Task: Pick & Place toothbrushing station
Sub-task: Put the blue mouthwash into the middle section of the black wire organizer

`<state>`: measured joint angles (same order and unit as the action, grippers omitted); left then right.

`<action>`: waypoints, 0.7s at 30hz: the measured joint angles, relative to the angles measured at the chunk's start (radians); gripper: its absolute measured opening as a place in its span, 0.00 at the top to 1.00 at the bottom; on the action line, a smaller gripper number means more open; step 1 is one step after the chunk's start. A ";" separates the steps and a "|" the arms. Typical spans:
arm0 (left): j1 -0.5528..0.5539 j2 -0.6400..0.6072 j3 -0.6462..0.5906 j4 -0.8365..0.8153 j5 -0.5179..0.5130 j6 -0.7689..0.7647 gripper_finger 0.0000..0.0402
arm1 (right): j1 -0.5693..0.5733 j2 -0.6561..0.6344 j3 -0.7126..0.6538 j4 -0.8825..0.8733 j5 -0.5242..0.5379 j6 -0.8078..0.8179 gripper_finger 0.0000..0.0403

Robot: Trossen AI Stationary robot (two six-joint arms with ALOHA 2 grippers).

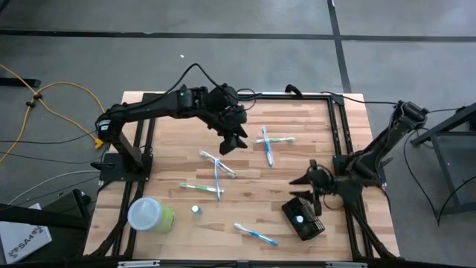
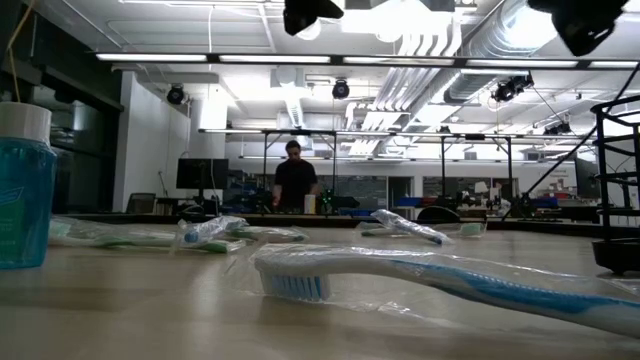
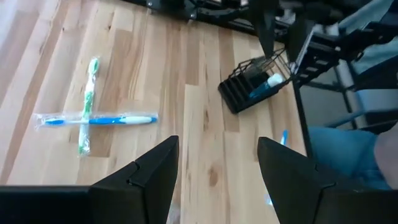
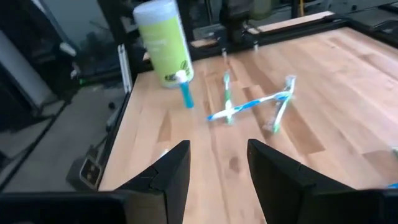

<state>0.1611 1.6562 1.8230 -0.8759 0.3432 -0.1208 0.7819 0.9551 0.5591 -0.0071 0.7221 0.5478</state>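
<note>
Toothbrushing station (image 1: 303,219): one black mesh holder, standing upright on the worktop (image 1: 171,134) at its right front area, one blue-white item inside. Right gripper (image 1: 315,179) just behind the station, jaws parted, grasping nothing. Left gripper (image 1: 234,141) well apart, toward the back centre, jaws released, empty. Wrapped toothbrushes counted: six, in one crossed pair and one crossed group of three plus one single (image 1: 255,235) left of the station. One lime-green cup (image 1: 151,214) farther left.

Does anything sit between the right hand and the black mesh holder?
Nothing visible does. The right hand, open, hovers just beside the black mesh holder at the table's right side, with only bare wood between them; the wrapped toothbrushes lie elsewhere.
</note>
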 joint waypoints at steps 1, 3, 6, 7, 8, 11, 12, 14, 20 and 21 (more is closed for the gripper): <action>-0.006 -0.001 -0.010 0.005 -0.012 0.005 0.47 | -0.015 -0.013 0.000 -0.005 -0.009 -0.004 0.62; -0.012 -0.001 -0.037 -0.001 -0.040 0.011 0.47 | -0.039 -0.041 0.000 -0.035 -0.022 -0.017 0.62; -0.018 0.000 -0.082 0.001 -0.063 0.011 0.47 | -0.076 -0.069 0.000 -0.078 -0.024 -0.022 0.62; -0.021 0.000 -0.098 0.005 -0.063 0.008 0.47 | -0.090 -0.080 0.000 -0.097 -0.025 -0.022 0.62; -0.023 0.000 -0.114 0.007 -0.063 0.003 0.47 | -0.103 -0.090 0.000 -0.117 -0.029 -0.022 0.62; -0.037 -0.005 -0.168 0.025 -0.065 -0.004 0.47 | -0.142 -0.116 0.000 -0.159 -0.063 -0.019 0.62; -0.043 -0.011 -0.189 0.036 -0.064 -0.004 0.47 | -0.156 -0.120 0.000 -0.175 -0.073 -0.019 0.62; -0.057 -0.034 -0.237 0.079 -0.064 -0.013 0.47 | -0.182 -0.122 0.000 -0.191 -0.076 -0.019 0.62; -0.112 -0.153 -0.377 0.148 -0.084 -0.067 0.47 | -0.262 -0.126 -0.001 -0.260 -0.123 0.004 0.62; -0.126 -0.175 -0.401 0.157 -0.094 -0.071 0.47 | -0.275 -0.126 -0.001 -0.263 -0.131 0.005 0.62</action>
<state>0.0347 1.4807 1.4217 -0.7189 0.2495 -0.1918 0.5072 0.8295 0.5583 -0.2703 0.5915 0.5526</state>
